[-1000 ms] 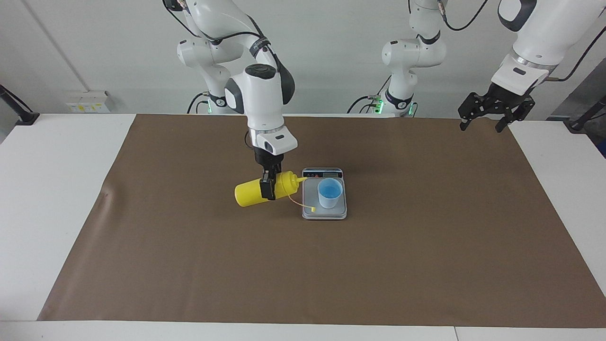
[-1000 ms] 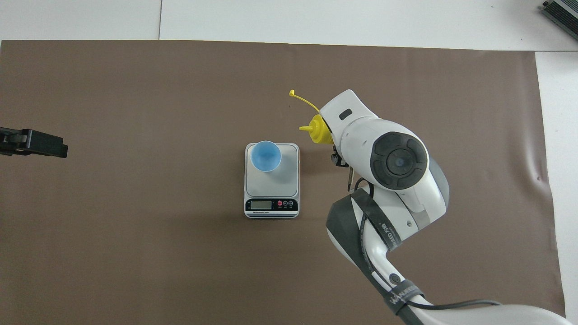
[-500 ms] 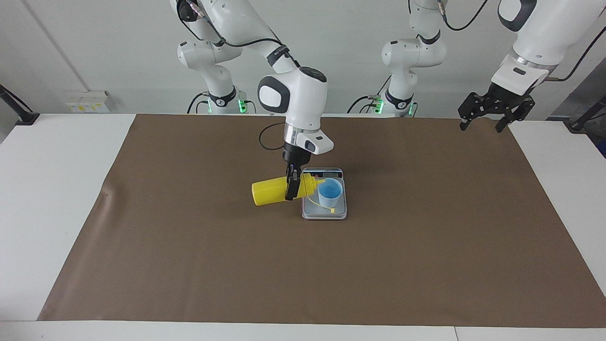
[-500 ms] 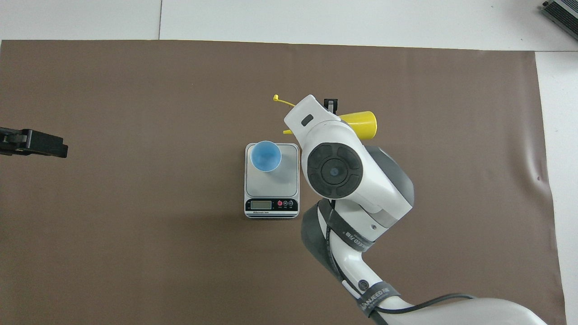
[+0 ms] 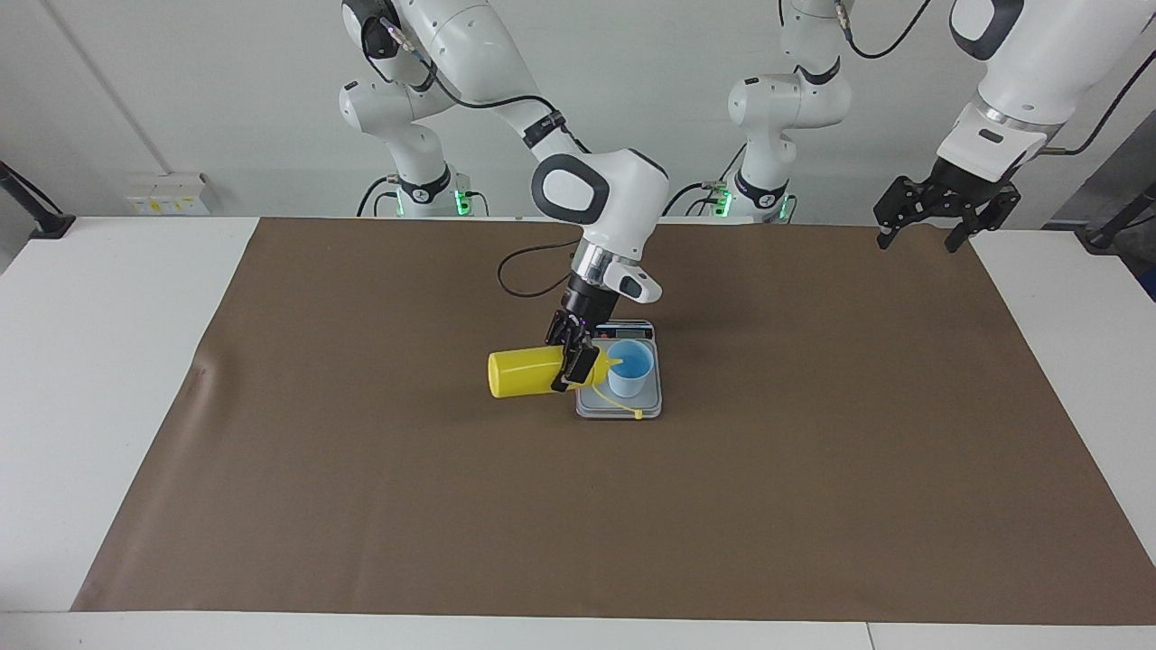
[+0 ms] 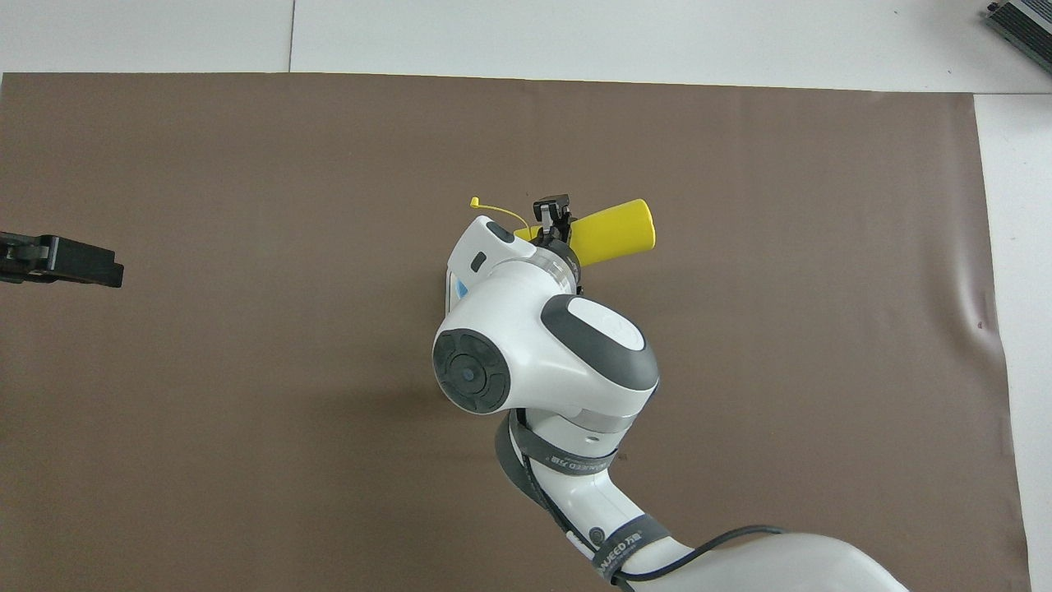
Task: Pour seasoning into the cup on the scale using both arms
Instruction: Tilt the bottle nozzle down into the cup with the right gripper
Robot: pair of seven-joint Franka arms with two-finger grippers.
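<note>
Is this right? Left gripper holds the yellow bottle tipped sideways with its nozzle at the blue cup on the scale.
Not quite: the right gripper holds the yellow bottle, as the facing view shows. The left gripper waits in the air at its own end of the table. The rest stands: nozzle at the blue cup on the scale.

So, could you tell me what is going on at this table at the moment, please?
The right gripper holds a yellow plastic squeeze bottle on its side in the air, its pointed nozzle at the rim of a small light-blue cup. The cup stands on a flat silver-grey kitchen scale on the brown mat. The left gripper waits, open, over the middle of the mat's side edge at the left arm's end.
</note>
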